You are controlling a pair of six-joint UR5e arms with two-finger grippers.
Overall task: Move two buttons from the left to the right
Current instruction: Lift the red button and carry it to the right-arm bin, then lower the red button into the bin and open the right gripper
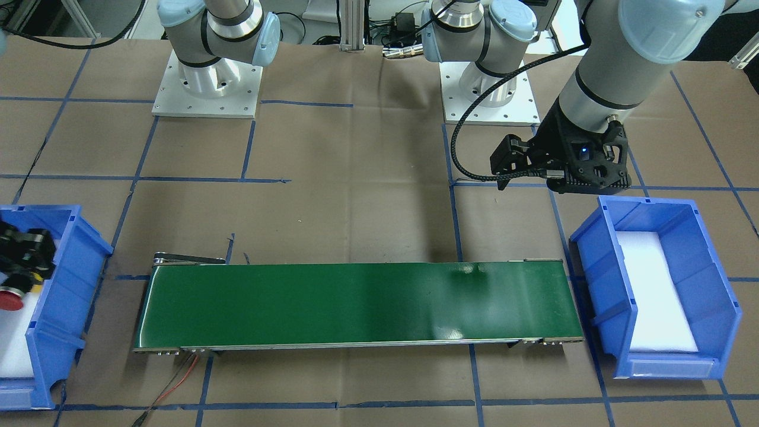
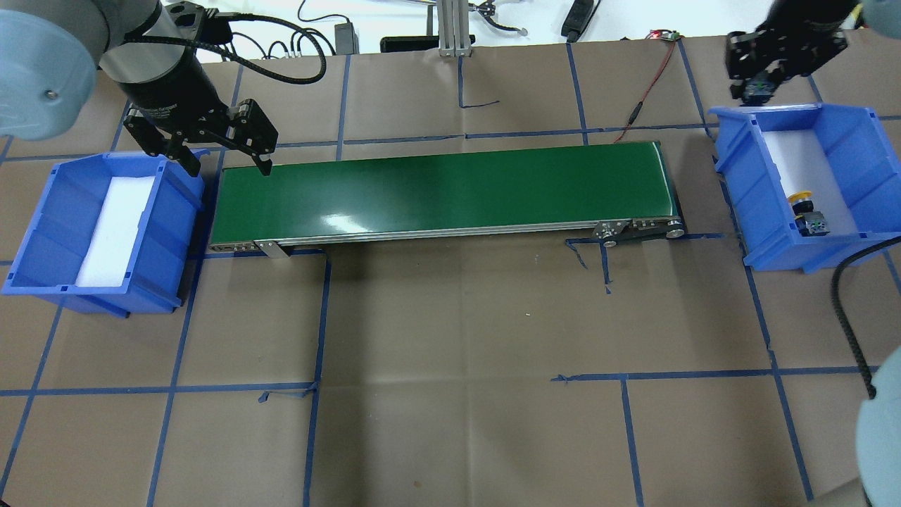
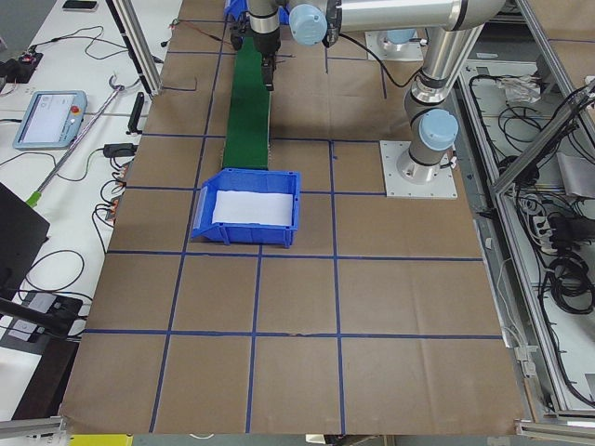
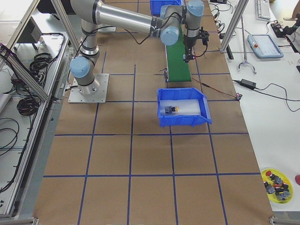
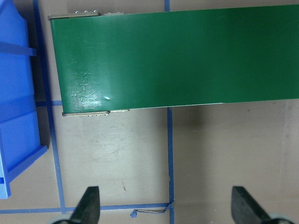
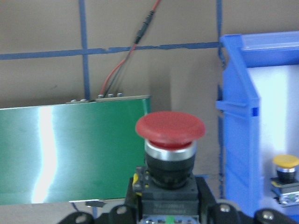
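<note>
My right gripper (image 6: 168, 210) is shut on the black base of the red button (image 6: 170, 126), cap pointing sideways. It hangs by the far corner of the right blue bin (image 2: 732, 151), between that bin and the end of the green conveyor (image 2: 443, 186). In the front-facing view the gripper (image 1: 21, 252) and red cap (image 1: 9, 298) show at the left edge. The yellow button (image 2: 801, 201) lies on white foam inside this bin and also shows in the right wrist view (image 6: 286, 163). My left gripper (image 2: 229, 167) is open and empty above the conveyor's left end, its fingers (image 5: 88, 205) spread wide.
The left blue bin (image 2: 42, 232) holds only white foam. A red and black cable (image 2: 644, 91) runs behind the conveyor's right end. A yellow dish of spare buttons (image 4: 276, 185) sits on the side bench. Both arm bases (image 1: 207, 89) stand in front of the belt.
</note>
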